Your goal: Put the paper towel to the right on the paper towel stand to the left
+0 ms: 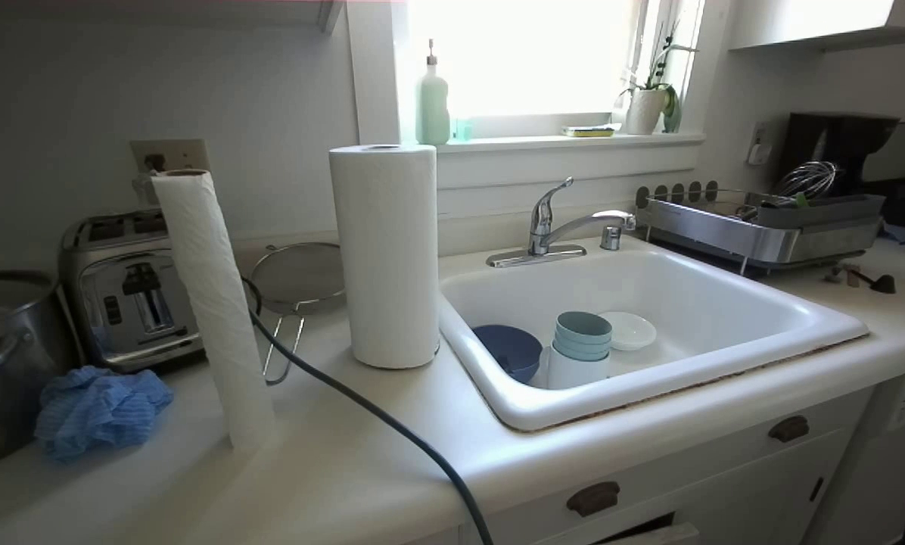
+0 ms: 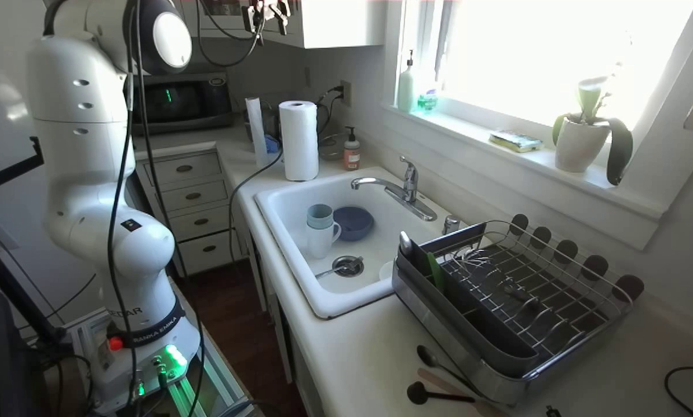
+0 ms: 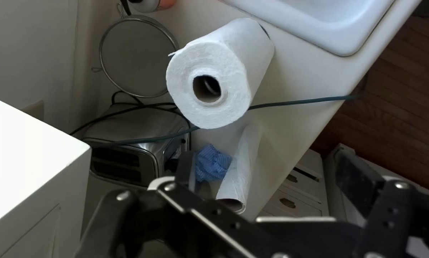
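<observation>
The thick paper towel roll, the paper towel (image 1: 388, 257), stands upright on the counter beside the sink. It also shows in an exterior view (image 2: 300, 142) and the wrist view (image 3: 248, 53). A bit of thin dark wire of the paper towel stand (image 1: 437, 348) shows at the roll's foot. A curved wire shows inside its core in the wrist view; the rest of the stand is hidden. A slim white roll (image 1: 222, 318) stands apart, leaning slightly. My gripper (image 3: 272, 173) is open and empty. It is high above the counter (image 2: 266, 17), touching neither roll.
A dark cable (image 1: 392, 416) crosses the counter between the rolls. The toaster (image 1: 138, 303), blue cloth (image 1: 104, 409) and strainer (image 1: 297, 276) lie around them. The sink rim (image 1: 471, 356) is close beside the thick roll. A white cupboard corner (image 3: 56, 154) shows close in the wrist view.
</observation>
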`<action>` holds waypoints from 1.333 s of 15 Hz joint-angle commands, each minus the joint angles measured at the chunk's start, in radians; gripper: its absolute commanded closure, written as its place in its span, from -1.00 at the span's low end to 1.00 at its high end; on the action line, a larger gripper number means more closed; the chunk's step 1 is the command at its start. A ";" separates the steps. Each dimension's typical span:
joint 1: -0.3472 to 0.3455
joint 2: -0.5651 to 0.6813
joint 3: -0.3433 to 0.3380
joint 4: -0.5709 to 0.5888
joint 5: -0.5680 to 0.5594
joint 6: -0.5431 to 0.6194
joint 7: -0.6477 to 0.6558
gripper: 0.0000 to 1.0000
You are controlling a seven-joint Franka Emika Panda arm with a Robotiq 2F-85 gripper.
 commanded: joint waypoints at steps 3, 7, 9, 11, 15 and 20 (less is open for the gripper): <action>0.022 -0.159 0.002 -0.085 -0.052 -0.147 0.099 -1.00; 0.011 -0.315 -0.001 -0.233 -0.051 -0.191 0.309 -1.00; 0.004 -0.403 -0.002 -0.330 -0.046 -0.189 0.408 -1.00; -0.002 -0.481 0.001 -0.419 -0.048 -0.178 0.507 -1.00; -0.016 -0.457 0.020 -0.374 -0.034 -0.204 0.525 -1.00; -0.016 -0.484 0.015 -0.419 -0.034 -0.197 0.539 -1.00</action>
